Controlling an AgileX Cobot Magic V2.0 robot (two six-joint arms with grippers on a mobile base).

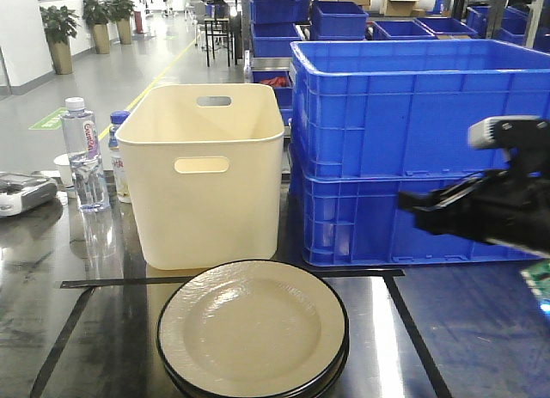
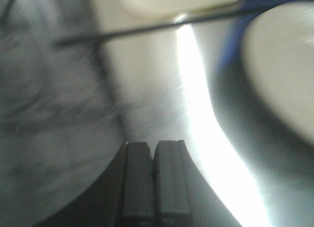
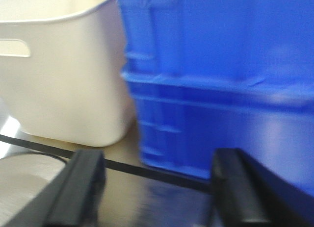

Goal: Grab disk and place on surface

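Observation:
A cream disk with a black rim (image 1: 253, 329) lies on top of a small stack, resting on the shiny dark grey surface (image 1: 112, 329) inside the black tape lines. It also shows as a pale curve at the right of the left wrist view, where the disk (image 2: 284, 75) is blurred, and at the lower left of the right wrist view as the disk (image 3: 19, 188). My right gripper (image 1: 406, 205) hovers open to the right of the stack and above the surface; the right gripper (image 3: 159, 163) holds nothing. My left gripper (image 2: 153, 146) is shut and empty over bare metal, left of the disk.
A cream bin (image 1: 206, 174) stands right behind the stack. Two stacked blue crates (image 1: 412, 140) fill the back right. Two water bottles (image 1: 82, 157) and a grey device (image 1: 21, 192) sit at the left. Black tape (image 1: 120, 282) runs in front of the bin.

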